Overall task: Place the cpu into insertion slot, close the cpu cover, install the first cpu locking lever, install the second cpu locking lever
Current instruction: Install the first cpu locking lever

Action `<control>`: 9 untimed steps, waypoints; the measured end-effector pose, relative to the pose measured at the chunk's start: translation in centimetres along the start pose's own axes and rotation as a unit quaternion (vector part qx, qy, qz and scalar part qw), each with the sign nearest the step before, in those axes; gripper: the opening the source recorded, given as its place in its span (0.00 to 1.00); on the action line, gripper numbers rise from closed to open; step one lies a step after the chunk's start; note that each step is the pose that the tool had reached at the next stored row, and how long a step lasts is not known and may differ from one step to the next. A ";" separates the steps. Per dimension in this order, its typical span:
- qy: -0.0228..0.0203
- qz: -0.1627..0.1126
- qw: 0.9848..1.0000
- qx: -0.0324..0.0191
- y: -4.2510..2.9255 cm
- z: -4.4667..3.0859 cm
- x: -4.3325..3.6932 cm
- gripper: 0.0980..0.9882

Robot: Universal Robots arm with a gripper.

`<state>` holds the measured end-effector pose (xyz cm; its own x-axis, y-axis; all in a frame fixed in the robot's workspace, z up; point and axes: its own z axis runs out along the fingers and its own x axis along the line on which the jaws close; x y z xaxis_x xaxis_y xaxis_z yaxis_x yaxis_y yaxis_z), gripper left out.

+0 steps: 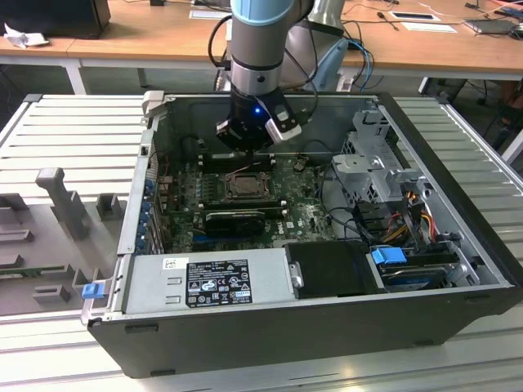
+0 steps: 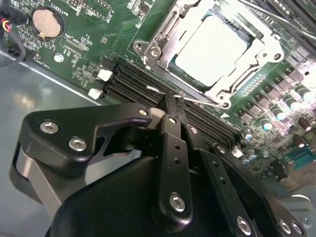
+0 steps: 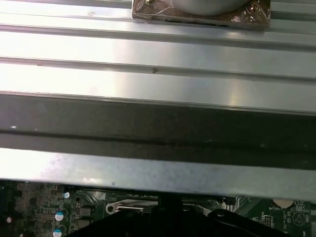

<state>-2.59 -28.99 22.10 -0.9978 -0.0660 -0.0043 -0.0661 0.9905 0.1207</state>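
- The gripper (image 2: 170,101) hangs inside the open computer case (image 1: 458,175), above the motherboard (image 1: 306,216) near the case's far wall in the exterior view.
- In the second wrist view its black fingers (image 2: 173,143) lie pressed together with nothing between them, their tips over the black memory slots (image 2: 133,81) just beside the socket.
- The cpu (image 2: 212,47) sits flat in the insertion slot (image 2: 165,61), its pale metal top showing.
- The cpu cover (image 2: 247,61) lies down around the chip, its window framing the top.
- A thin locking lever (image 2: 205,102) runs along the socket's edge nearest the fingertips; whether it is latched cannot be told.
- A coin battery (image 2: 47,22) sits on the board, well apart from the socket.
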 end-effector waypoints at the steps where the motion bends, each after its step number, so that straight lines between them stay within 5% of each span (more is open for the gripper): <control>1: 0.000 0.000 1.000 0.000 -0.03 0.19 -0.06 0.01; 9: 0.000 0.000 1.000 0.006 0.00 0.51 -0.24 0.01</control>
<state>-2.35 -28.91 21.59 -0.9978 -0.0659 -0.0042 -0.0659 0.9918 0.1090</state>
